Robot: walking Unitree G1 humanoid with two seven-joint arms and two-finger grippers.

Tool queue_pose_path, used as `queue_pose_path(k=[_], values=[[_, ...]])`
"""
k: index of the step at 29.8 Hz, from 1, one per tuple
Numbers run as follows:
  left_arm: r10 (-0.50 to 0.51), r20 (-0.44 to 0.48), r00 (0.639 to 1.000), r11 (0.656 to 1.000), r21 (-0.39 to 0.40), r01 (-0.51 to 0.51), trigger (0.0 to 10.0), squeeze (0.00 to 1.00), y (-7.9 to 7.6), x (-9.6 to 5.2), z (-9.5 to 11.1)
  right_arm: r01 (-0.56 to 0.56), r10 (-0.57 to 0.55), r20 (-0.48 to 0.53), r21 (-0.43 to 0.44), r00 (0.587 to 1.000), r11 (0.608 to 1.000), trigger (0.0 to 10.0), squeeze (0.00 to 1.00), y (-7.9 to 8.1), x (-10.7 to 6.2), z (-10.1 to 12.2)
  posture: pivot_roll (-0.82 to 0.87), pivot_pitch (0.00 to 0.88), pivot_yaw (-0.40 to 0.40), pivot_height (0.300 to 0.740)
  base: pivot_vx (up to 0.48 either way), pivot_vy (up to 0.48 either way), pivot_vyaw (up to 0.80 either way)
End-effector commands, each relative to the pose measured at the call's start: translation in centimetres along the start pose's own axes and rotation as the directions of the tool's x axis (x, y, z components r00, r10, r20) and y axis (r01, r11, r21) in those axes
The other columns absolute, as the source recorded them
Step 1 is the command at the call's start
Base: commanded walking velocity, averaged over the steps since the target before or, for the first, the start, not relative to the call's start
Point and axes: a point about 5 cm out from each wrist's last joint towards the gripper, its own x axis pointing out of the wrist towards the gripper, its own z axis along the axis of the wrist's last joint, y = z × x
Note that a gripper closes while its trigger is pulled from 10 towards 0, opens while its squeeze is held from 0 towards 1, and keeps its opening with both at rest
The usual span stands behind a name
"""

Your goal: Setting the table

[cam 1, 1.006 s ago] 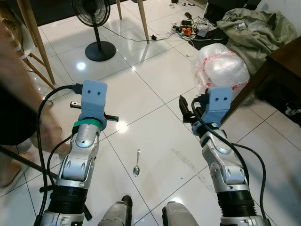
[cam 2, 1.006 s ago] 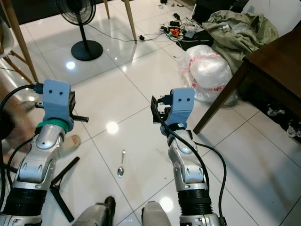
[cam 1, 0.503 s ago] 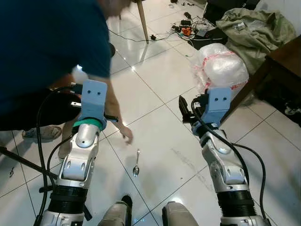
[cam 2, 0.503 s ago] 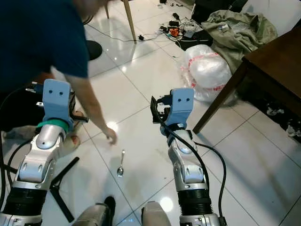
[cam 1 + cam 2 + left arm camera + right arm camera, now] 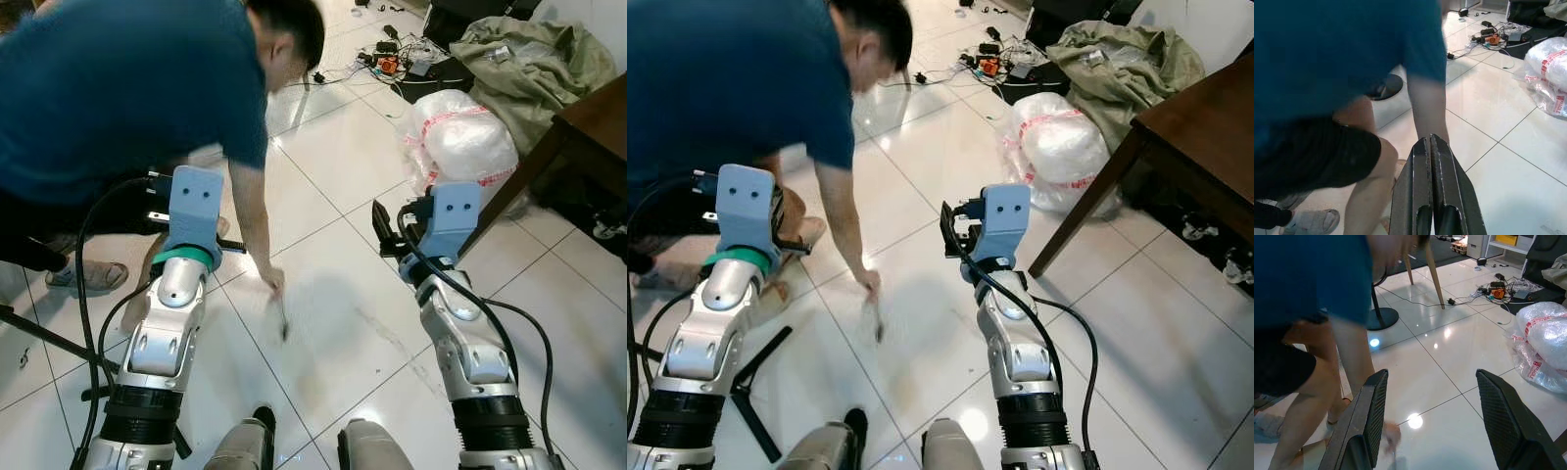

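**Head views: person's hand at spoon on floor, both arms raised and empty**

Left eye view: a person in a dark teal shirt (image 5: pixel 118 88) bends down ahead of the left end effector (image 5: pixel 1431 147), one arm reaching to the white tiled floor (image 5: pixel 343 196). The person's hand (image 5: pixel 271 282) sits at the handle end of the spoon (image 5: pixel 283 323), which is motion-blurred; whether it is already lifted off the tile cannot be told. Spoon lies on the floor between the 2 arms, nearer the left one, below and ahead of both wrists.

Left end effector: held up off the floor, fingers (image 5: pixel 1420 166) pressed together with nothing between them. The person's arm and leg are just beyond the fingertips in the left wrist view.

Right end effector (image 5: pixel 1432 418): held up off the floor, released, fingers (image 5: pixel 1374 406) spread wide, nothing between them. The person's blurred hand (image 5: pixel 1392 434) shows low between the 2 fingers, well beyond them.

Beyond and right of the right end effector: dark wooden table (image 5: pixel 1205 117), near it a white plastic-wrapped bundle (image 5: pixel 460 142), a green cloth heap (image 5: pixel 534 59), and a tangle of cables (image 5: pixel 397 61).
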Motion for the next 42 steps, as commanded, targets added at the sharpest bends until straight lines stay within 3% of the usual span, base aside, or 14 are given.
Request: queue_pose_path(k=[1,3,4,5,9,14,42], values=[[-0.010,-0.034,0.999,1.000,0.013,0.010,10.0,0.00,0.0,-0.2,-0.9,0.047,-0.047,-0.022,-0.021,0.999,0.999,10.0,0.00,-0.7,-0.1,-0.7,-0.16,0.038,0.034,0.740,0.000,0.000,0.00],[-0.018,-0.041,0.999,1.000,0.014,0.018,10.0,0.00,0.0,-0.3,-1.1,0.072,-0.073,-0.027,-0.031,0.997,0.997,10.0,0.00,-1.1,-0.1,-0.8,-0.16,0.038,0.034,0.740,0.000,0.000,0.00],[-0.039,-0.054,0.998,0.999,0.013,0.040,10.0,0.00,-0.1,-0.4,-1.3,0.125,-0.127,-0.032,-0.067,0.991,0.990,10.0,0.00,-1.8,-0.2,-1.1,-0.16,0.042,0.036,0.740,0.000,0.000,0.00],[-0.116,-0.081,0.990,0.993,0.000,0.117,10.0,0.00,-0.5,-0.9,-1.9,0.243,-0.247,-0.035,-0.081,0.968,0.967,10.0,0.00,-3.7,-0.6,-1.4,-0.16,0.045,0.039,0.740,0.000,0.000,0.00],[-0.151,-0.086,0.985,0.988,-0.001,0.151,10.0,0.00,-0.5,-1.3,-2.0,0.300,-0.303,-0.031,-0.070,0.953,0.951,10.0,0.00,-5.0,-1.0,-1.4,-0.16,0.047,0.041,0.740,0.000,0.000,0.00],[-0.136,-0.088,0.987,0.991,0.004,0.137,10.0,0.00,-0.5,-1.1,-2.0,0.299,-0.302,-0.030,-0.069,0.953,0.952,10.0,0.00,-5.1,-1.0,-1.3,-0.16,0.047,0.042,0.740,0.000,0.000,0.00],[-0.125,-0.099,0.987,0.992,-0.014,0.124,10.0,0.00,-0.6,-0.7,-1.8,0.321,-0.322,-0.032,-0.044,0.946,0.946,10.0,0.00,-5.0,-0.7,-1.4,-0.16,0.055,0.049,0.740,0.000,0.000,-0.80]])
